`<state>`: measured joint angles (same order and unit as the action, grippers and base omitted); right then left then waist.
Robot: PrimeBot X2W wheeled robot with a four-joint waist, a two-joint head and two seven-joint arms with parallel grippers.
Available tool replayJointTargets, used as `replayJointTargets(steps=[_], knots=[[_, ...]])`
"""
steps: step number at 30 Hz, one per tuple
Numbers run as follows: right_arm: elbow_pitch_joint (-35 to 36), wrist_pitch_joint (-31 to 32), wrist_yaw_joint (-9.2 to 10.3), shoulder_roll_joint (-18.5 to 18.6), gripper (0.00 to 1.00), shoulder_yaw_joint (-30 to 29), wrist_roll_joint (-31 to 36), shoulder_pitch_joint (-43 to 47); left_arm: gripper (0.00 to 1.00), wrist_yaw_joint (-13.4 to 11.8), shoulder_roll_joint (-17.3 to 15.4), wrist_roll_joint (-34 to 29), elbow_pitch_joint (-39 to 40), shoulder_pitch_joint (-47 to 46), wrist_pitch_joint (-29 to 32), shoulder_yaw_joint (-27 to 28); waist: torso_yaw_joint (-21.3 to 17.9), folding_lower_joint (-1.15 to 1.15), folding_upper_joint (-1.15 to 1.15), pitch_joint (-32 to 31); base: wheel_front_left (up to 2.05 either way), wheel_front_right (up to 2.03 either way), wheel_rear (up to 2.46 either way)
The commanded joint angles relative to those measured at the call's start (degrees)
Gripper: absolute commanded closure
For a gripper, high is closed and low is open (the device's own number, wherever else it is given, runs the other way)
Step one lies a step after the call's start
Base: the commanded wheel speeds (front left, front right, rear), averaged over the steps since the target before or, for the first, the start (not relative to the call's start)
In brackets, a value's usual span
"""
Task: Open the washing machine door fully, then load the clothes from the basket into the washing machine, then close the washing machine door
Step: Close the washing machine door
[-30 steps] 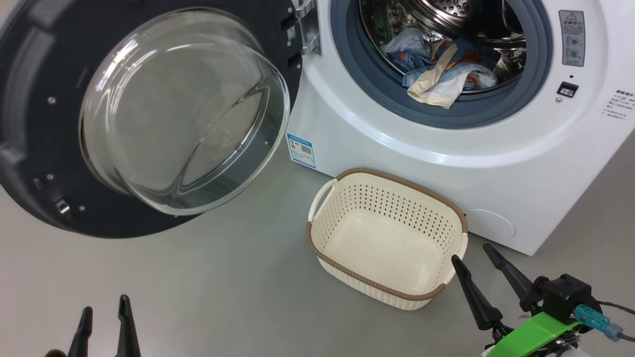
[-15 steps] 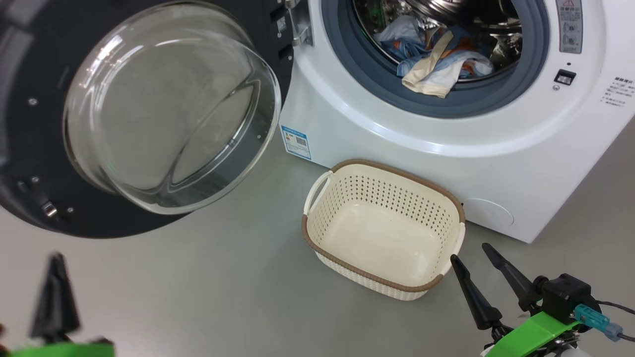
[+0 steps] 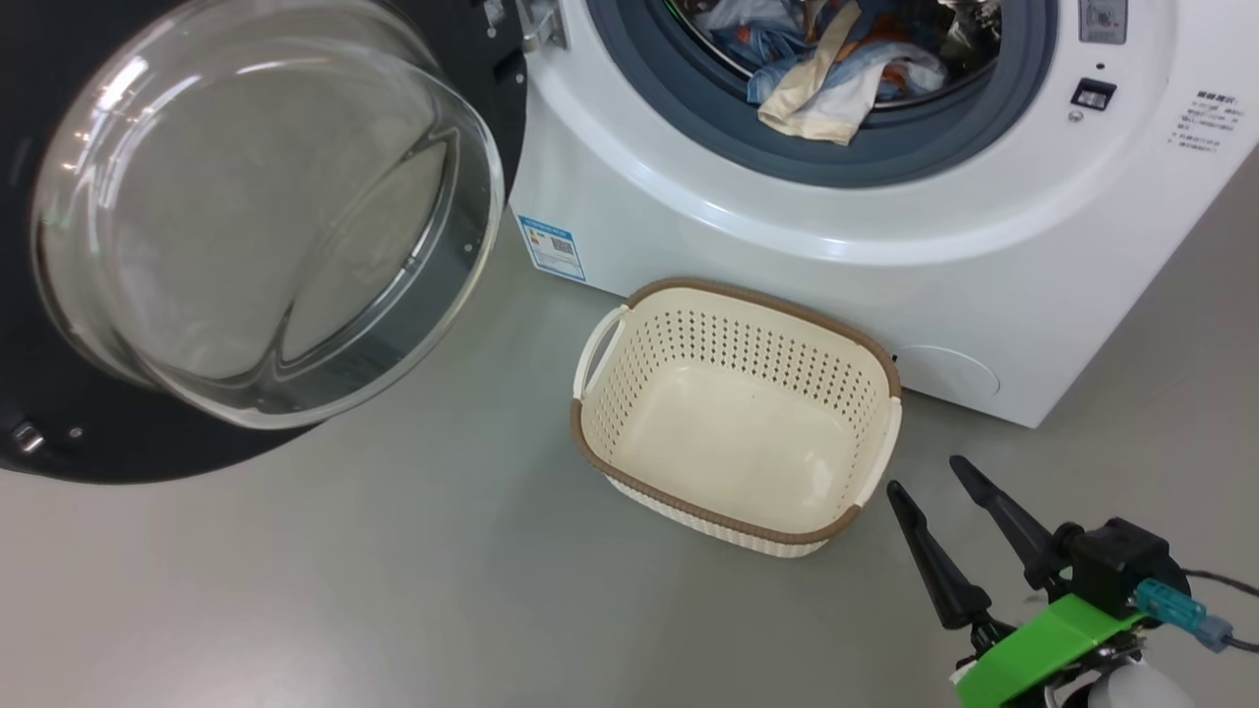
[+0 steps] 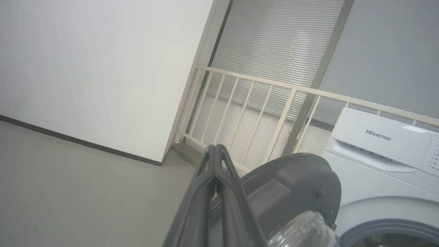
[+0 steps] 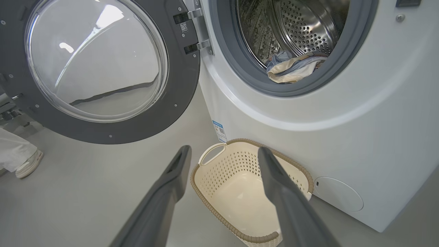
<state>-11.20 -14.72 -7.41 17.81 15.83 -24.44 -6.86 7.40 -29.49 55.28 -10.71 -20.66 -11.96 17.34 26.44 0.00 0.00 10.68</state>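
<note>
The washing machine stands with its door swung wide to the left, glass bowl bulging toward me. Crumpled blue, cream and orange clothes lie in the drum mouth, one cream piece hanging over the grey gasket. On the floor before the machine sits the basket, empty. Just right of the basket's near corner, my right gripper is open and holds nothing. In the left wrist view, my left gripper is shut and empty, off the door's dark outer side.
Grey floor spreads left of the basket and under the door. A cream railing and a white wall stand behind the door. A person's white shoe rests on the floor beyond the door.
The head camera has shifted, so machine, door and basket sit higher and further left in the picture. The left gripper swung up out of the head view's lower left. The right gripper holds still.
</note>
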Motion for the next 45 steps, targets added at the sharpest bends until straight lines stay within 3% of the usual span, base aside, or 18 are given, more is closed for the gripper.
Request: replayJointTargets(steps=[1, 6, 10, 18, 23, 45], knots=[[1.59, -0.28, -0.08, 0.56, 0.0, 1.28, -0.04, -1.76, 1.0, 0.09, -4.48, 1.85, -0.36, -3.0, 1.38, 1.75, -0.75, 0.0, 0.0, 0.93, 0.0, 0.0, 0.0], [1.66, -0.28, -0.08, 1.05, 0.0, 1.93, -0.05, -2.87, 1.0, 0.09, -10.74, 13.43, -10.71, -10.63, 11.4, 0.16, -1.71, 0.0, 0.0, 2.61, 0.0, 0.0, 0.0], [1.66, -0.28, -0.08, 1.39, 0.0, 2.44, -0.07, -3.39, 1.0, 0.09, -13.42, 20.77, -17.82, -15.13, 20.6, -1.34, -2.26, 0.0, 0.0, 3.65, 0.0, 0.0, 0.0], [1.63, -0.28, -0.08, 2.55, 0.0, 3.53, -0.34, -4.03, 1.0, 0.09, -17.68, 25.76, -26.89, -19.65, 32.16, -3.76, -3.52, 0.0, 0.0, 5.06, 0.0, 0.0, 0.0], [1.83, -0.28, -0.08, 3.33, 0.0, 3.56, -0.34, -4.15, 1.0, 0.09, -17.61, 27.65, -28.38, -21.45, 36.16, -4.87, -3.78, 0.0, 0.0, 5.61, 0.0, 0.0, 0.0], [1.71, -0.28, -0.08, 3.2, 0.0, 3.73, -0.19, -4.62, 1.0, 0.09, -15.55, 28.53, -29.74, -21.24, 43.61, -9.26, -4.46, 0.0, 0.0, 5.14, 0.0, 0.0, 0.0]])
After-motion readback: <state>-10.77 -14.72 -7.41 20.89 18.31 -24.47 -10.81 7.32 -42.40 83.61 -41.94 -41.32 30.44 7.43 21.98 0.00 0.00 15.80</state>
